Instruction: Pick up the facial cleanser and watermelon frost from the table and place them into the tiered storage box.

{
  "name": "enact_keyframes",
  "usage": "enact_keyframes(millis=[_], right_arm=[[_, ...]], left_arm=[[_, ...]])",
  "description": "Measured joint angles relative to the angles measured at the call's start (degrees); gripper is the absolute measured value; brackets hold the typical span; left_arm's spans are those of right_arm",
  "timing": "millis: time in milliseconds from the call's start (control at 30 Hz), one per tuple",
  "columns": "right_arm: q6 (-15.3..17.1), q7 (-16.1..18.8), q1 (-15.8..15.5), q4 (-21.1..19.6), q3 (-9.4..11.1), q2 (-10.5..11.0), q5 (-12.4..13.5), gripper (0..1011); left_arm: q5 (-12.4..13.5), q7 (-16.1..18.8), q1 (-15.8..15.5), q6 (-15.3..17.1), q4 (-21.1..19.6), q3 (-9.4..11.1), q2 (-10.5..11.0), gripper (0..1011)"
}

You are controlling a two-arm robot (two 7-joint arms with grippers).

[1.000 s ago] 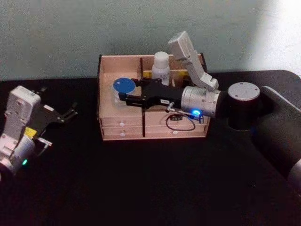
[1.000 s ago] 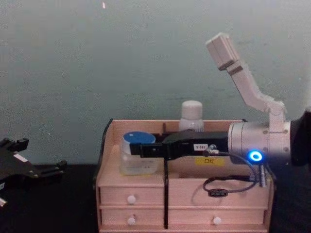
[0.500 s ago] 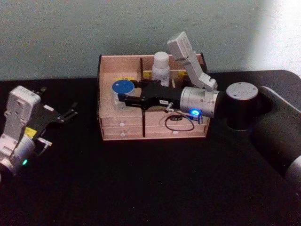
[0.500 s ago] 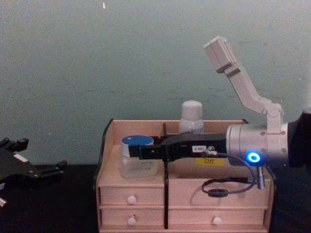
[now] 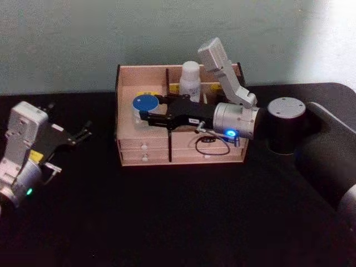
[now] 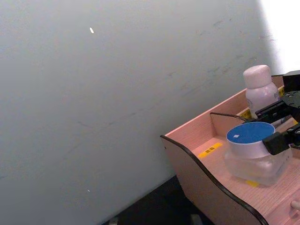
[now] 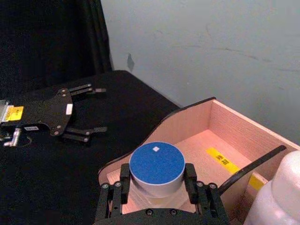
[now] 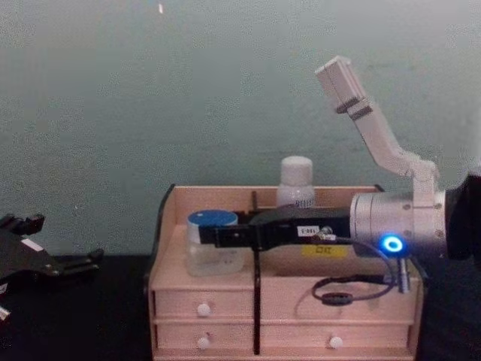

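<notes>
Head view is showing the tall white facial cleanser bottle (image 5: pixel 190 79) standing in the light wooden tiered storage box (image 5: pixel 179 157) at 12 o'clock, while the right gripper (image 5: pixel 146 117) is gripping the squat blue-lidded watermelon frost jar (image 5: pixel 144 104) over the left compartment, release pending, and the left gripper (image 5: pixel 83 132) is idling spread apart at 9 o'clock.

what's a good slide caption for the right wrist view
Right gripper holding the watermelon frost inside the tiered storage box.

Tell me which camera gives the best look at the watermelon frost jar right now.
The right wrist view: the watermelon frost sits close, lid up, between the right gripper fingers. The left wrist view shows its translucent body from the side, the chest view its side profile, the head view mostly the blue lid.
</notes>
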Motion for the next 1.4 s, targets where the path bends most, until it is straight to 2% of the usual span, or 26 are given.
enact_keyframes(millis=[100,233,300,433,1133,1400], right_arm=[[0.0,0.0,0.0,0.0,0.0,0.0,0.0,738],[0.0,0.0,0.0,-0.1,0.0,0.0,0.0,876],[0.0,0.0,-0.1,-0.1,0.0,0.0,0.0,887],[0.0,0.0,-0.1,-0.1,0.0,0.1,0.0,996],[0.0,-0.2,-0.1,-0.2,0.0,0.1,-0.1,1003],[-1.3,-1.4,-0.8,-2.0,0.2,0.4,-0.8,1003]], left_arm=[[0.0,0.0,0.0,0.0,0.0,0.0,0.0,1001],[0.0,0.0,0.0,0.0,0.0,0.0,0.0,1001],[0.0,0.0,0.0,0.0,0.0,0.0,0.0,1001],[0.0,0.0,0.0,0.0,0.0,0.0,0.0,1001],[0.0,0.0,0.0,0.0,0.0,0.0,0.0,1001],[0.0,0.0,0.0,0.0,0.0,0.0,0.0,1001]])
